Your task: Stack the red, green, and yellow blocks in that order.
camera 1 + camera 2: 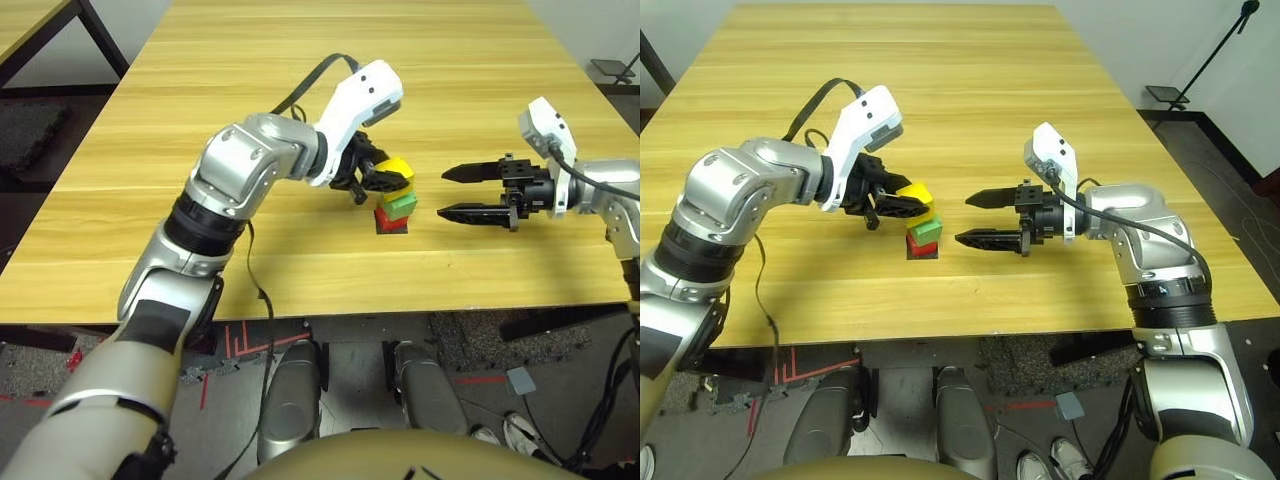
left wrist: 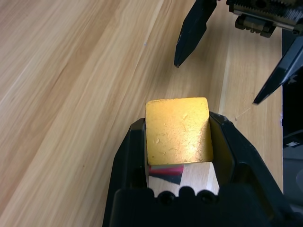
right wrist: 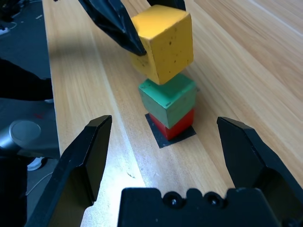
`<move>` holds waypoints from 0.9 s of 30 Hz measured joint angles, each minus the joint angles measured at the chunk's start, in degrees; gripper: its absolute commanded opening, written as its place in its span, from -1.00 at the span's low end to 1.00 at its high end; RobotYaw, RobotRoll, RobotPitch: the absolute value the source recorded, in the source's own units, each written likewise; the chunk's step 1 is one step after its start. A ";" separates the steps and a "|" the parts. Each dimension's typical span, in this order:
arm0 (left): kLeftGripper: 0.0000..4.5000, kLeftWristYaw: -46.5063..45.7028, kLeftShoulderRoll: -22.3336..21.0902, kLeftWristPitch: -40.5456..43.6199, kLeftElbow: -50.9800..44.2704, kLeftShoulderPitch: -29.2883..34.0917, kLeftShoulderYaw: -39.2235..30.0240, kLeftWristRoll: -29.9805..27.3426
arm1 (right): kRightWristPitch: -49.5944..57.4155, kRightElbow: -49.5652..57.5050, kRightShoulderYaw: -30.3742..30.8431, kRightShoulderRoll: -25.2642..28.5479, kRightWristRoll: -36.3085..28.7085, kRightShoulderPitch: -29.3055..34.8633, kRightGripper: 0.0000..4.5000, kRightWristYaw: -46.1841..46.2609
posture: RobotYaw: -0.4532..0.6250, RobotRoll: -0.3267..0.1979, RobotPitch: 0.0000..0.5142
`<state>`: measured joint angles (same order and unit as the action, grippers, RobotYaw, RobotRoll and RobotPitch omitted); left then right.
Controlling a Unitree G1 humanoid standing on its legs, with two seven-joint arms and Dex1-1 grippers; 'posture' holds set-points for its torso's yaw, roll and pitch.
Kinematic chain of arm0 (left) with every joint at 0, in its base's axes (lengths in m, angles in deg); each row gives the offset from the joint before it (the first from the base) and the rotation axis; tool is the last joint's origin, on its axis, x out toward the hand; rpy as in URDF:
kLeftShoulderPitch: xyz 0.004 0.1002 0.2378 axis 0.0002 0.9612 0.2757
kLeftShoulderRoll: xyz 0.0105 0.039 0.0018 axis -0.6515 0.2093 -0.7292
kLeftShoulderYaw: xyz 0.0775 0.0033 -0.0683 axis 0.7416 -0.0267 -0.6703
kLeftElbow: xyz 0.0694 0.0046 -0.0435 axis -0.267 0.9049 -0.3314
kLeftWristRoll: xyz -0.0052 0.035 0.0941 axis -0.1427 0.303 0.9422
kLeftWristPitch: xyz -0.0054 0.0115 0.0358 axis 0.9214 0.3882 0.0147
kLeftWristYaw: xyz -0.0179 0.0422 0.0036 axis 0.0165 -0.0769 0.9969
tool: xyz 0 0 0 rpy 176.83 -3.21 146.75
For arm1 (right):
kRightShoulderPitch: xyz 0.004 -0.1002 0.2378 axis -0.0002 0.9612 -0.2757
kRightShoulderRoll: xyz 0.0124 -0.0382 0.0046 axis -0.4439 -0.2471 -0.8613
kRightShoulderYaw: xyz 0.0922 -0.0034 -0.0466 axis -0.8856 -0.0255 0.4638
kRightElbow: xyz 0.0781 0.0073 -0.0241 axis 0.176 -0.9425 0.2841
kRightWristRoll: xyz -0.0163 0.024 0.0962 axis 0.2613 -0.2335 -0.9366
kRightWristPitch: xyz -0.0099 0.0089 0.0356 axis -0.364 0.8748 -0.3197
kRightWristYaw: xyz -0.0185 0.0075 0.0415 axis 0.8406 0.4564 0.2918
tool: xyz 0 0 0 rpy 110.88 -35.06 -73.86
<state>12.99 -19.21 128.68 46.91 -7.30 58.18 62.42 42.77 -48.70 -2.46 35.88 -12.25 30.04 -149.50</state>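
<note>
Near the middle of the wooden table [image 1: 200,120], on a flat black square patch [image 3: 166,138], the stack is two blocks high. The red block [image 3: 174,126] rests on the patch and the green block [image 3: 168,98] sits on top of it, turned slightly out of line with the red one. Two of the three placements therefore appear complete. The remaining step is to seat the yellow block [image 3: 164,41] on the green block and let go of it.

The left gripper [image 2: 180,156] is clamped on the yellow block, with one black finger pressed against each of two opposite faces. The block protrudes beyond the fingertips. It hangs tilted directly above the green block. The right wrist view shows its lowest corner very close to the green block's top face; contact cannot be confirmed. In the left wrist view, a strip of red and the black patch are visible beneath the yellow block, which suggests the block is roughly over the stack.

The right gripper [image 1: 470,192] stands just beside the stack, on the robot's right. Its fingers are spread wide and grasp nothing. Both fingertips point toward the blocks without touching them.

Judgement: the yellow block probably needs levelling before release, because a tilted landing could slide off or disturb the green block.
</note>
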 measured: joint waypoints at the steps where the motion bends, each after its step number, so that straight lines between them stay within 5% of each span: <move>1: -0.15 0.00 0.26 -0.11 0.32 0.01 0.30 0.22 | 0.09 0.25 0.00 0.00 -0.03 0.34 1.00 0.11 | 0.20 -0.06 -0.59; 27: -0.15 1.53 1.67 -3.68 2.82 0.69 2.22 4.12 | 0.58 1.29 -0.76 -0.62 -1.77 0.79 1.00 2.60 | 0.21 0.00 -0.51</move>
<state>14.52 -17.54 125.01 49.74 -6.61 60.40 66.54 43.35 -47.41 -3.22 35.26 -14.02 30.83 -146.91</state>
